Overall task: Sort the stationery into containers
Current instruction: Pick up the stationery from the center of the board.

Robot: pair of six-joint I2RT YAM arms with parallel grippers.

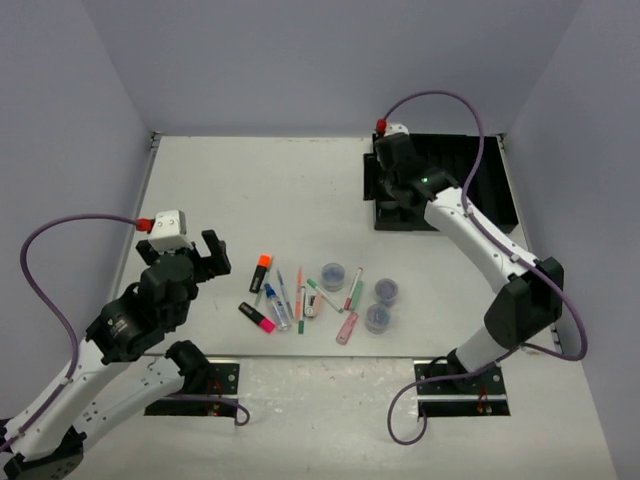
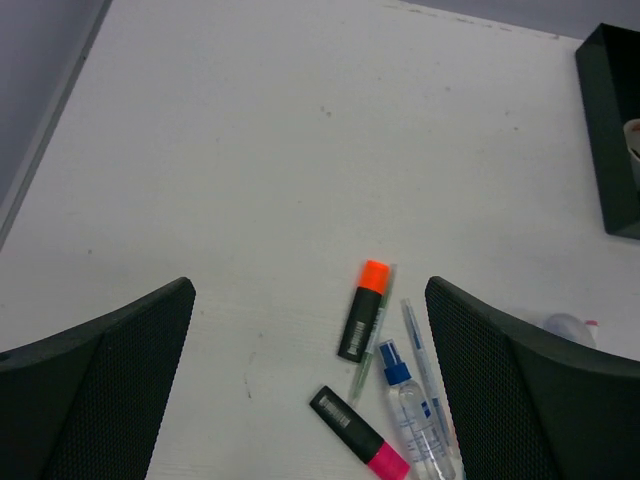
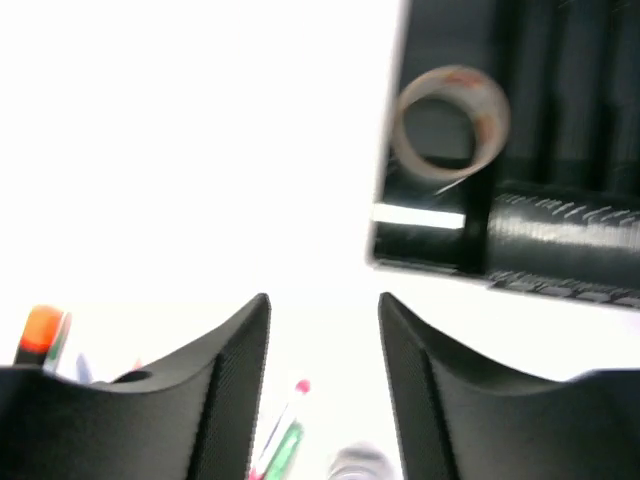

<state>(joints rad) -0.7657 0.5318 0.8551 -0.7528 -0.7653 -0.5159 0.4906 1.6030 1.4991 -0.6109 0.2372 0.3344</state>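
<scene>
The stationery lies in a loose pile at the table's near middle: an orange highlighter (image 1: 261,270), a pink highlighter (image 1: 258,317), thin pens (image 1: 300,297), a small spray bottle (image 1: 277,310) and three bluish-lidded tubs (image 1: 333,274) (image 1: 387,291) (image 1: 377,318). The black compartment tray (image 1: 445,155) is at the far right. A tape roll (image 3: 487,110) lies in its near-left compartment. My left gripper (image 1: 200,255) is open and empty, left of the pile. In the left wrist view it (image 2: 308,290) frames the orange highlighter (image 2: 362,310). My right gripper (image 3: 323,300) is open and empty at the tray's near-left corner (image 3: 420,245).
Grey walls close the table on the left, the back and the right. The tray's corner (image 2: 612,130) shows at the right edge of the left wrist view. The right arm's purple cable (image 1: 480,140) hangs over the tray.
</scene>
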